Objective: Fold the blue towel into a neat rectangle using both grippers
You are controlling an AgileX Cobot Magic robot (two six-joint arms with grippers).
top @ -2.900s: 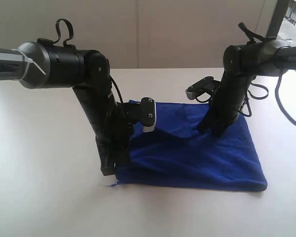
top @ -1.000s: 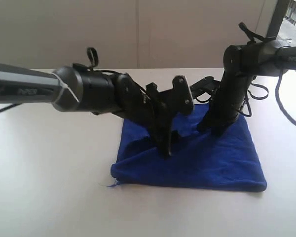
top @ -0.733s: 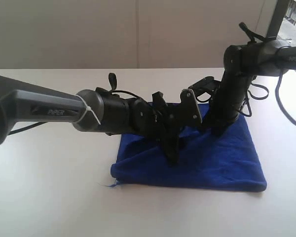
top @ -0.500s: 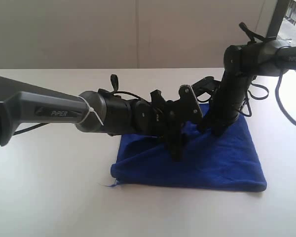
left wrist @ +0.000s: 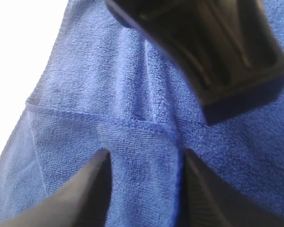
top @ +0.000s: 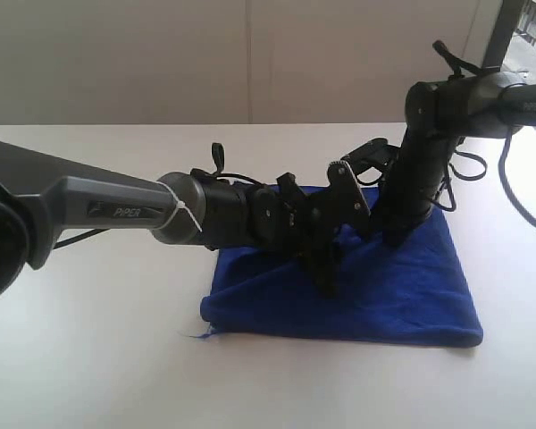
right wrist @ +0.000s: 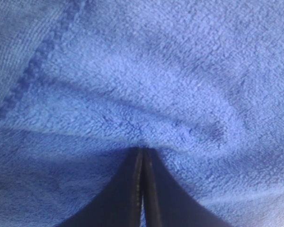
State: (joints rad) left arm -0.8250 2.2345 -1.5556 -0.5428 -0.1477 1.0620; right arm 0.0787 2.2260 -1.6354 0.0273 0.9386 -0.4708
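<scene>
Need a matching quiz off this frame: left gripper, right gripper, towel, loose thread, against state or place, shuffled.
Things
1. left gripper
2. right gripper
3. blue towel
4. loose thread

State or place
A. jaws shut, tips against the towel
B. trails off a near corner of the towel onto the table
C. jaws apart over a stitched hem
D. spread on the table, under both arms

Pairs: 1-C, 2-A, 3-D, 4-B
</scene>
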